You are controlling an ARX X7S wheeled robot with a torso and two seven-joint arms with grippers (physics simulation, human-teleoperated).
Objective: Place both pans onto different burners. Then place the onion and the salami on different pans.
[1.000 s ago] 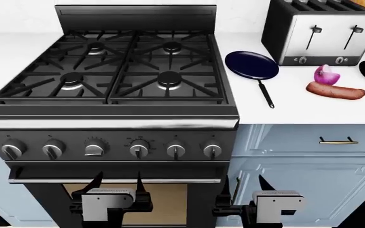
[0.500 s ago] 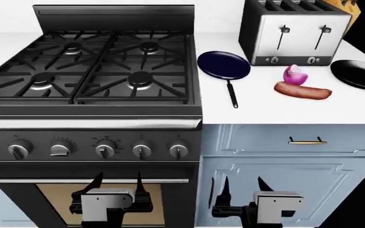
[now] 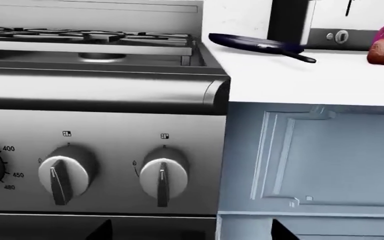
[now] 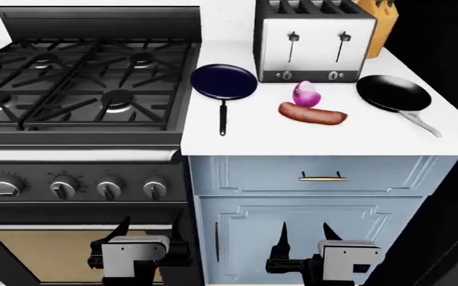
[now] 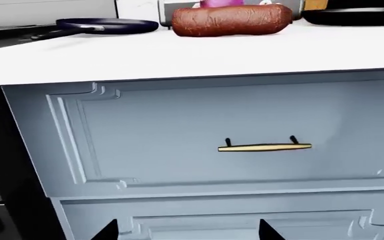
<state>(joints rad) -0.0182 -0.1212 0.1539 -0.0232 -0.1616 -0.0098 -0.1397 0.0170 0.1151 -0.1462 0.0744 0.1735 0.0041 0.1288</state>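
The navy-blue pan [image 4: 223,81] lies on the white counter just right of the stove, its thin handle toward me. The glossy black pan [image 4: 393,93] rests further right near the counter's end. Between them sit the purple onion [image 4: 307,94] and, in front of it, the salami [image 4: 312,113]. All four burners [image 4: 121,95] are bare. My left gripper [image 4: 148,229] hangs open and empty before the oven door. My right gripper [image 4: 305,231] is open and empty before the blue cabinet, well below the counter. The right wrist view shows the salami [image 5: 232,21] and navy pan [image 5: 105,25] edge-on.
A steel toaster [image 4: 315,40] stands behind the onion, with a wooden knife block [image 4: 376,18] beside it. Stove knobs [image 3: 162,175] line the front panel. A brass drawer handle [image 5: 265,147] faces the right gripper. The counter ends at a dark gap on the right.
The whole view has shifted right: the stove slid to the left of the picture and the black pan came fully into sight. Both grippers stay open in the same pose.
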